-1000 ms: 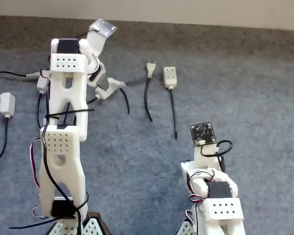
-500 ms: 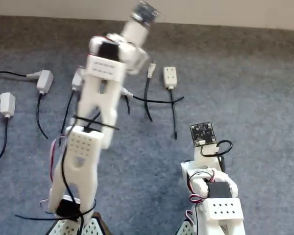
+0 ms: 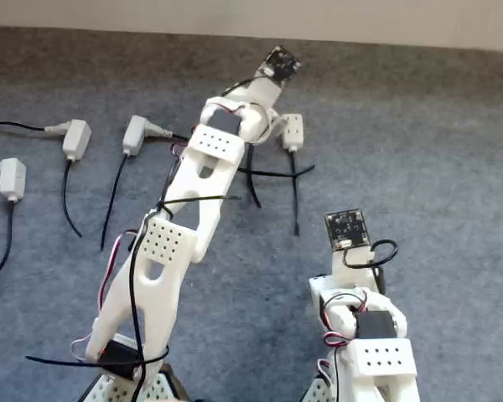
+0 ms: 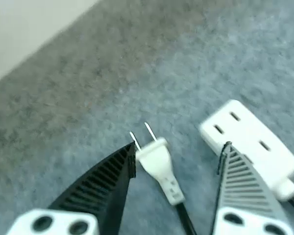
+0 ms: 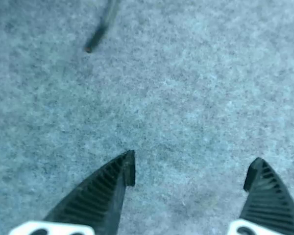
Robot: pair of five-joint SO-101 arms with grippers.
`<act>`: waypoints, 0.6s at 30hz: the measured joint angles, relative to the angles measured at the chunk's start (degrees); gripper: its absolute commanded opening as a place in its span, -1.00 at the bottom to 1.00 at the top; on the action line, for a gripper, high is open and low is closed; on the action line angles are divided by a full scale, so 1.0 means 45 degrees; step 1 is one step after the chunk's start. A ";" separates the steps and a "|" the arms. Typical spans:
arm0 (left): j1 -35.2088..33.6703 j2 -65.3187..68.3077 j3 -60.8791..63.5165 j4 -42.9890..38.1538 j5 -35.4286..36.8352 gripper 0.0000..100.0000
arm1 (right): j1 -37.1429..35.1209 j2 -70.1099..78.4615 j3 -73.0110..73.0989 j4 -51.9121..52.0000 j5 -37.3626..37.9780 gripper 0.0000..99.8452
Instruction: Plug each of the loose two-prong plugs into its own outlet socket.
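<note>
Your left tool (image 4: 179,147) is spread wide and holds nothing. The two-prong plug (image 4: 159,164) lies flat on the desk (image 4: 88,73) between its fingers, close against the dark one, with its prongs pointing away from the wrist. The outlet block (image 4: 247,139) lies just past the other finger, slots up. The wide opening likely serves to straddle the plug body for pickup. Your right tool (image 5: 193,159) hangs open over the desk, gripping nothing, with a cable end (image 5: 90,46) well ahead.
</note>
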 measured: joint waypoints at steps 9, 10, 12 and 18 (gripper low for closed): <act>-0.0039 0.0606 -0.0176 -0.1563 0.0000 -0.44 | -0.0332 0.0000 0.0313 -0.0039 0.0000 -0.33; -0.0039 0.0625 -0.0371 -0.1504 0.0000 -0.44 | -0.0391 0.0000 0.0313 -0.0039 0.0000 -0.33; -0.0059 0.0625 -0.0860 -0.1172 0.0000 -0.44 | -0.0469 0.0000 0.0313 -0.0137 0.0000 -0.33; -0.0020 0.0606 -0.2364 -0.0098 0.0156 -0.44 | -0.0469 0.0000 0.0332 -0.0508 0.0000 -0.33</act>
